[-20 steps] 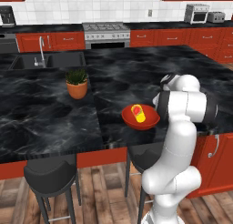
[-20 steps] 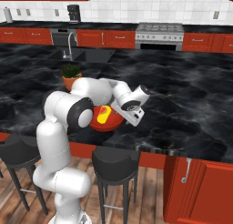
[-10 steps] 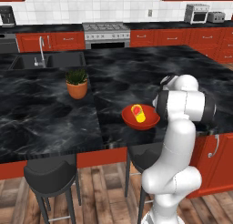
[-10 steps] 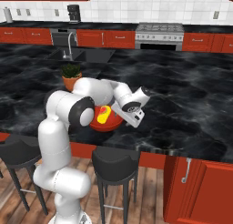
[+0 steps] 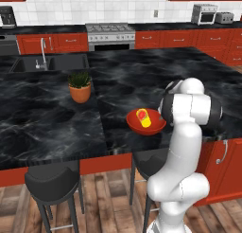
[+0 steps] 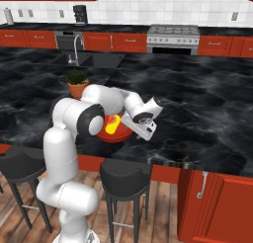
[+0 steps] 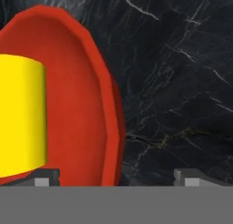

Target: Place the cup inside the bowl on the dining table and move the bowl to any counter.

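Observation:
The yellow cup (image 5: 143,117) (image 6: 113,124) (image 7: 20,114) with its red patch lies inside the red-orange bowl (image 5: 153,125) (image 6: 116,136) (image 7: 82,104), near the front edge of the black marble dining table (image 5: 47,118) (image 6: 207,113). My gripper (image 6: 141,132) (image 7: 116,177) hangs open at the bowl's right side, pointing down. In the hand view one fingertip (image 7: 45,176) sits over the bowl's inside and the other fingertip (image 7: 191,177) over bare marble, with the rim between them. Nothing is held.
An orange plant pot (image 5: 80,92) (image 6: 76,89) stands behind and left of the bowl. Black stools (image 5: 52,182) (image 6: 126,175) sit under the table's front edge. A sink (image 5: 47,64) is set in the table, and the counter (image 5: 179,26) (image 6: 39,25) runs along the back wall.
The hand has dipped slightly toward the bowl's rim. Bowl and cup have not moved, and the jaws stay open.

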Controlling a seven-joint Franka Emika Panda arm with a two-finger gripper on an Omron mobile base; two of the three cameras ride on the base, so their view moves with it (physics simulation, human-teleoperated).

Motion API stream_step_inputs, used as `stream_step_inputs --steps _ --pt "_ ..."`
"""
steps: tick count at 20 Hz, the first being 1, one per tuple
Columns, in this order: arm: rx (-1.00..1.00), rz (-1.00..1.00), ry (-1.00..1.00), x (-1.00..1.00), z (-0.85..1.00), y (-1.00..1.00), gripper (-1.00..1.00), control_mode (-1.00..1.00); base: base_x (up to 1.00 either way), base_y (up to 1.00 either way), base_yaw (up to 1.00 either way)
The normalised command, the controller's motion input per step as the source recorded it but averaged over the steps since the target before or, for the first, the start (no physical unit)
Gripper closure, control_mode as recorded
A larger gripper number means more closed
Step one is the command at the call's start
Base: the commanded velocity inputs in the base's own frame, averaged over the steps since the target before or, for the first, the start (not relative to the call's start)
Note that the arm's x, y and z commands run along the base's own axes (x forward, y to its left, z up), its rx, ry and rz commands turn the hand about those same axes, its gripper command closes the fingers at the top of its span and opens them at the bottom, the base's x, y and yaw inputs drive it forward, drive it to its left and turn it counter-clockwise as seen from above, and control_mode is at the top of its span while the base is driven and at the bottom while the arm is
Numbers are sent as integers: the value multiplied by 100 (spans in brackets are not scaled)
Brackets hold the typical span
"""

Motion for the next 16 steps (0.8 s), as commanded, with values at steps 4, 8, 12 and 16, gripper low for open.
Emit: stream_step_inputs --steps 4,8,12,16 --pt "0 5 0 6 -8 0 -100 -100 0 0 0" --pt "0 4 0 8 -8 3 -100 -100 0 0 0" --pt "0 4 0 11 -8 6 -100 -100 0 0 0" --pt "0 3 0 2 -14 1 -100 -100 0 0 0"
